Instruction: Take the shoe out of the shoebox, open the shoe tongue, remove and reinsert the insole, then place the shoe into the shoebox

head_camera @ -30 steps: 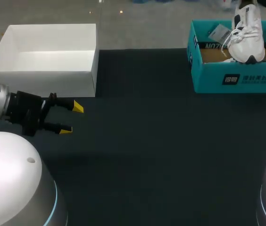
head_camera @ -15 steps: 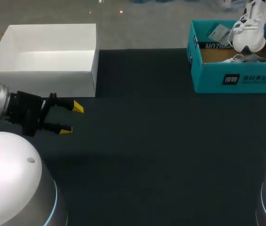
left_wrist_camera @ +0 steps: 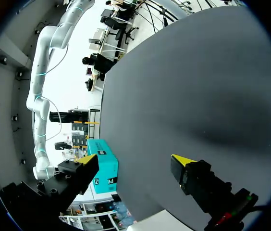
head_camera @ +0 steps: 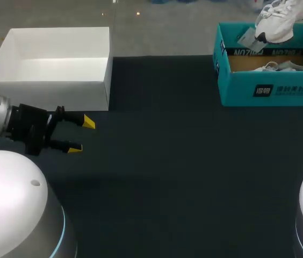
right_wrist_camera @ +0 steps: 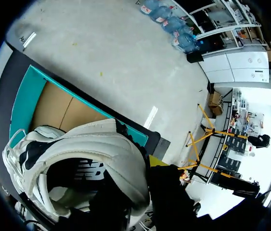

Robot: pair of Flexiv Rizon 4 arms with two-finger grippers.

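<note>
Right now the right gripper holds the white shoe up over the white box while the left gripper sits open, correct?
Not quite. The head view shows the shoe held over the teal shoebox, not the white box. The right gripper does hold it, and the left gripper is open.

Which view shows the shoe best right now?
The right wrist view: the shoe fills it close up, with its side and collar plain. The head view catches it small at the far edge, above the shoebox, partly cut off. The left wrist view shows only the shoebox, no shoe.
</note>
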